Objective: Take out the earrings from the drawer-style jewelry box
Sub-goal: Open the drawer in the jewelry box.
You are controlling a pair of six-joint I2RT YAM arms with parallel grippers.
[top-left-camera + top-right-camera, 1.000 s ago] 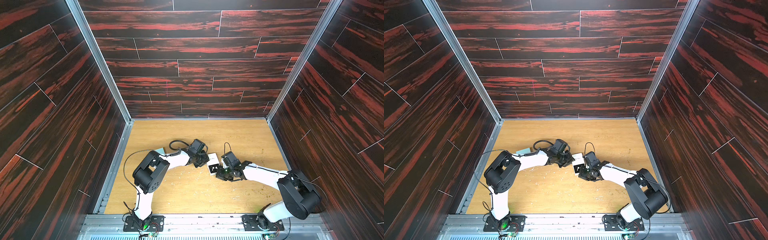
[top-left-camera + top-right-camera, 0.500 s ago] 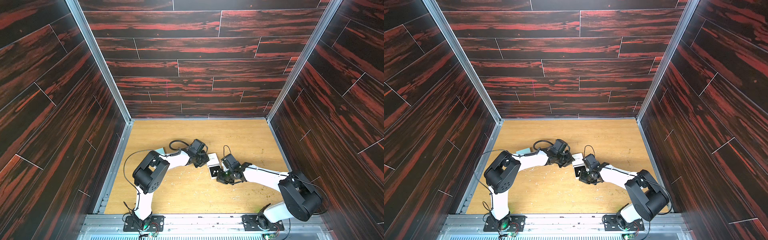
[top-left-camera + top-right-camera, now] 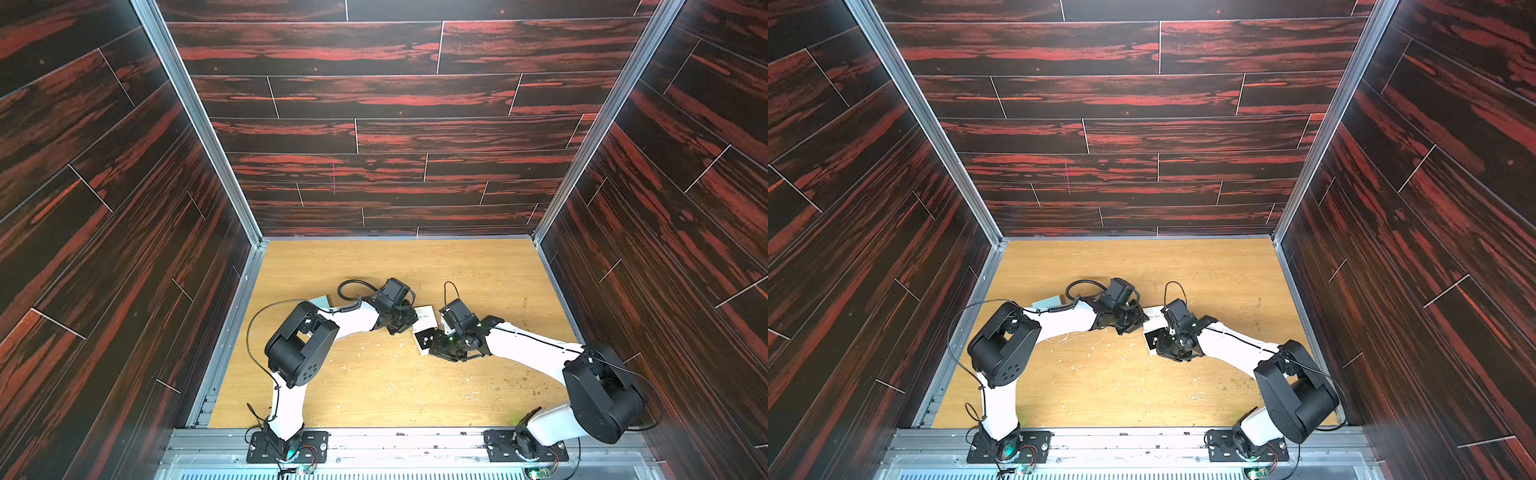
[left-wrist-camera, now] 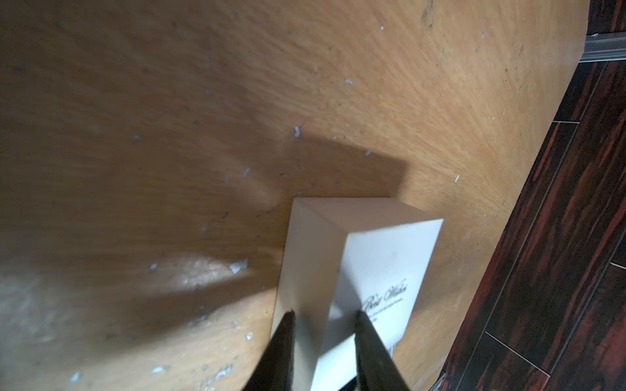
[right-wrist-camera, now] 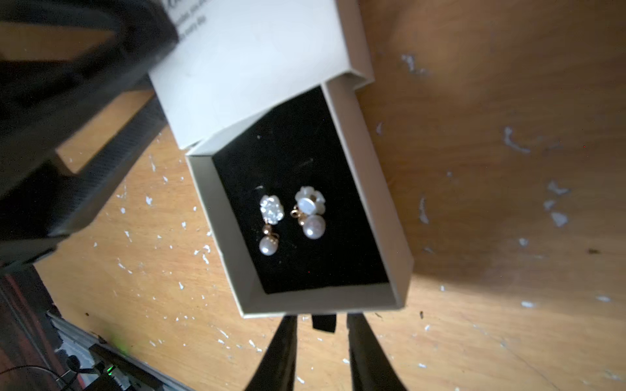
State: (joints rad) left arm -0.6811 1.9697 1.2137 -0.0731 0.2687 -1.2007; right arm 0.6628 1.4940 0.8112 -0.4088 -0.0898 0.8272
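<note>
Jaws of the right gripper [image 5: 321,318] stand apart on either side of the black pull tab [image 5: 324,324], gripping nothing. Ahead of them the tray [image 5: 371,189] is slid well out of the white box [image 5: 250,67], and the earrings [image 5: 310,211] lie side by side on its black lining. The left gripper [image 4: 325,313] is clamped on the box's sleeve. The risk, as I judge it, is that broad fingers reaching in pinch both earrings at once, flick one onto the table [image 5: 508,101], or knock the tray askew.

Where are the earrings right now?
In the right wrist view, the earrings lie side by side on the black lining of the tray pulled out of the box, just ahead of the right gripper.
</note>
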